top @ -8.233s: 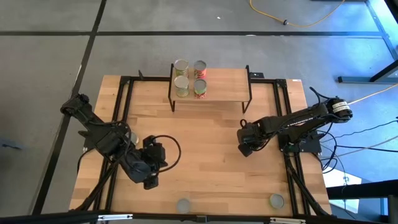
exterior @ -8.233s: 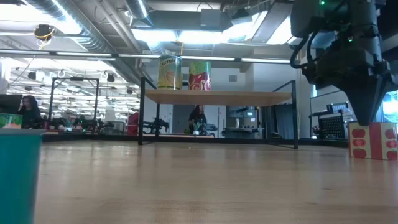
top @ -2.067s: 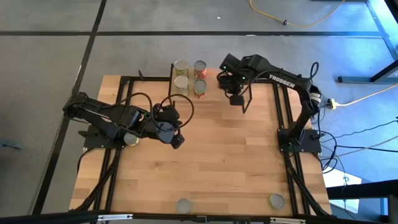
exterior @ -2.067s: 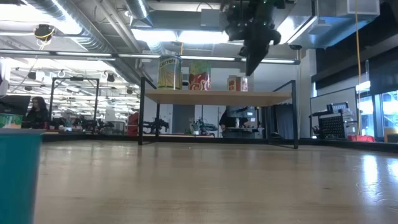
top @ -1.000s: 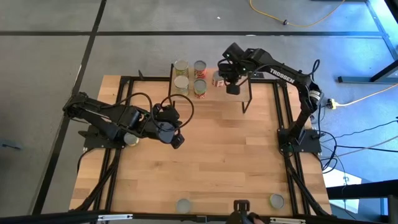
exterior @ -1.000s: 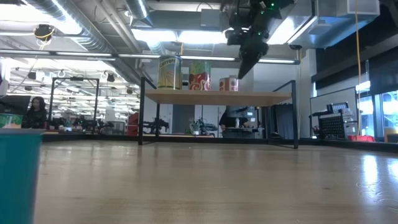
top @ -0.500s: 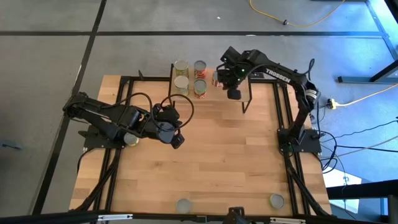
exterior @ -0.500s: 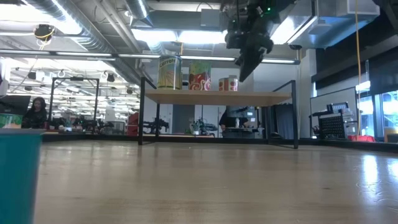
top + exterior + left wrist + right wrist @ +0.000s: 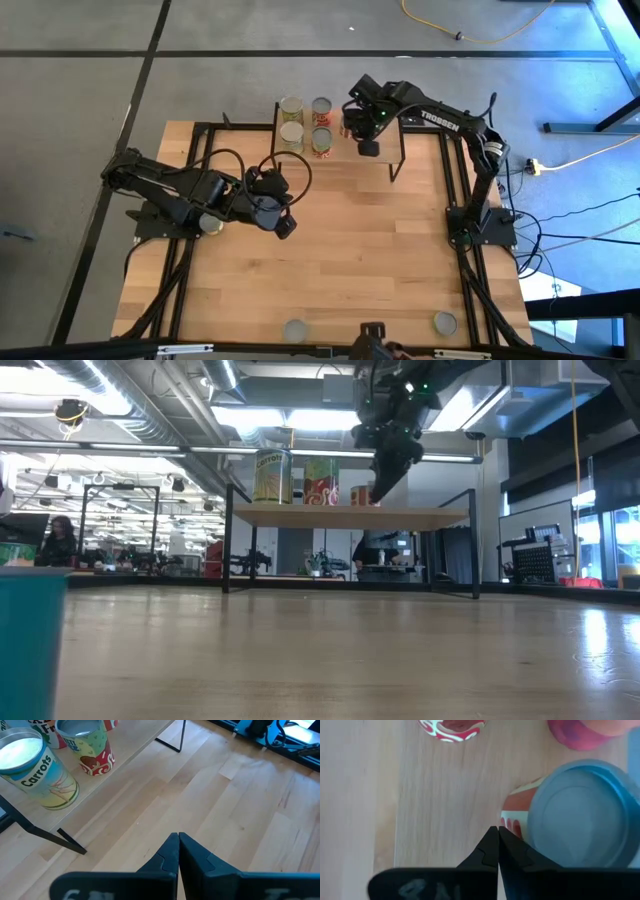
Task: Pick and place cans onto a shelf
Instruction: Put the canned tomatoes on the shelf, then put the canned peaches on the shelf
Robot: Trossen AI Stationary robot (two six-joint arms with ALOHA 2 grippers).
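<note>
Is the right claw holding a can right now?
No, the right claw is shut on nothing, its tips beside a red-labelled can on the shelf.

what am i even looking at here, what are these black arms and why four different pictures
These are two robot arms at a wooden table, each ending in two fingers. One picture looks down from above, one looks level across the table top, and two come from cameras on the arms' wrists.

The job is putting cans on the small shelf at the table's far edge. Four cans already stand there in a square. The right gripper hangs above the shelf beside a fifth, red-labelled can, its fingers shut and holding nothing. The left gripper waits over the table, shut and empty. Two more cans stand at the near edge.
</note>
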